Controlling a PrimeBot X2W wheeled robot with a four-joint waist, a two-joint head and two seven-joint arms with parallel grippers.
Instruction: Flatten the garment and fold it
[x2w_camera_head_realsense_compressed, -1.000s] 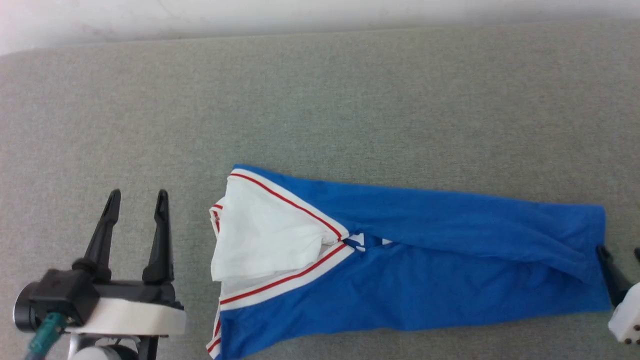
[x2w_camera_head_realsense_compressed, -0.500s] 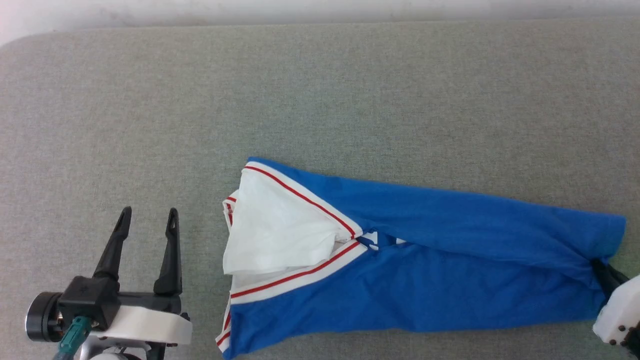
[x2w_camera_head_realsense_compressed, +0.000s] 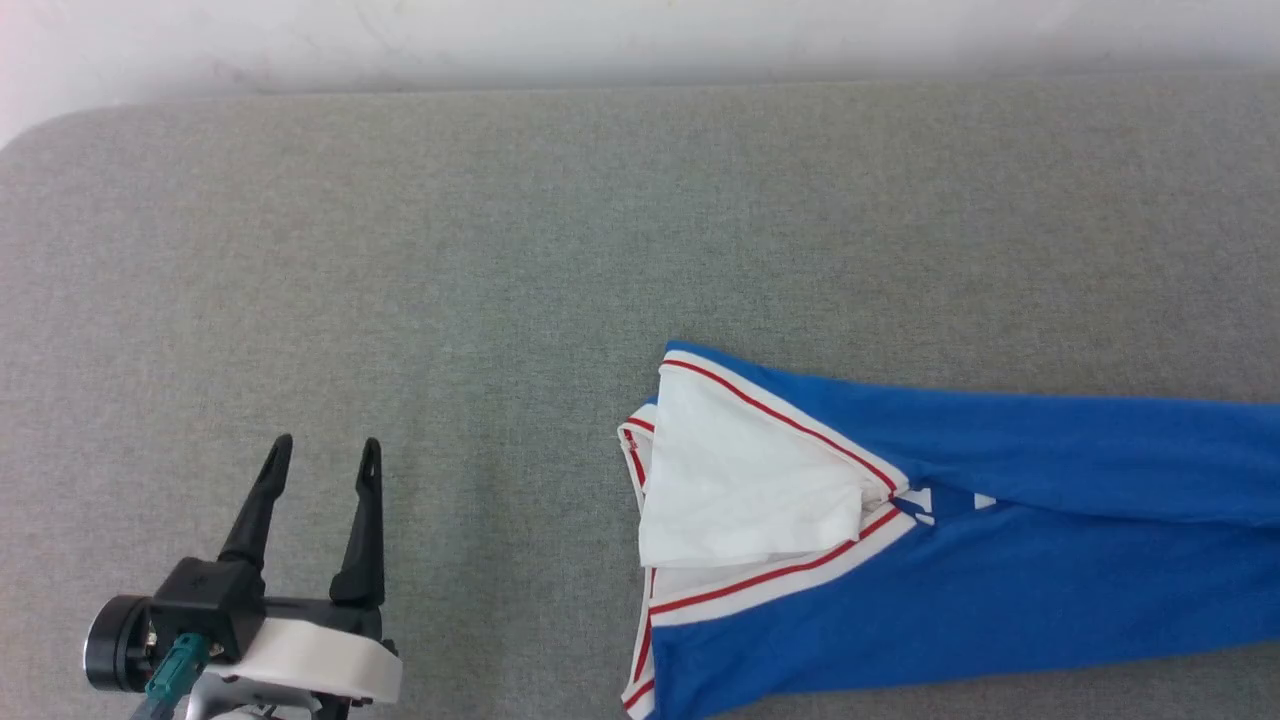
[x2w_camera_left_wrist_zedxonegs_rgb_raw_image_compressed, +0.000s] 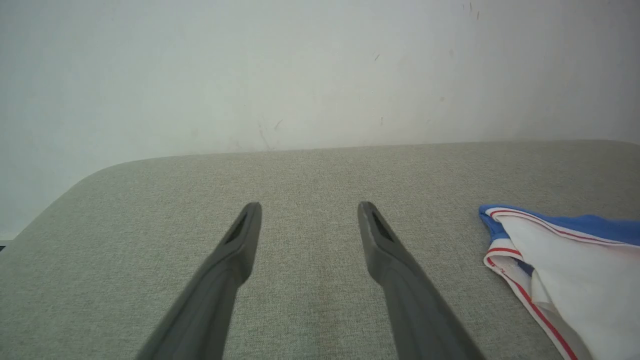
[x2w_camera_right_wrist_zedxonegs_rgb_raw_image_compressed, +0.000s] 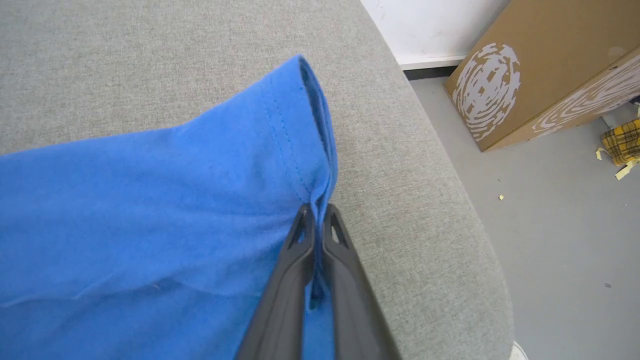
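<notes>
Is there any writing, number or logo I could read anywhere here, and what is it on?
Nothing can be read.
On the garment: bits of white letters peek out from a fold, too hidden to read.
On the cardboard box: a white wood-grain print, no words.

L gripper (x2w_camera_head_realsense_compressed: 327, 443) at 8 o'clock in head view, fingers spread, pointing to 12. R gripper (x2w_camera_right_wrist_zedxonegs_rgb_raw_image_compressed: 318, 209) pinched tight on garment (x2w_camera_right_wrist_zedxonegs_rgb_raw_image_compressed: 150, 200) hem.
</notes>
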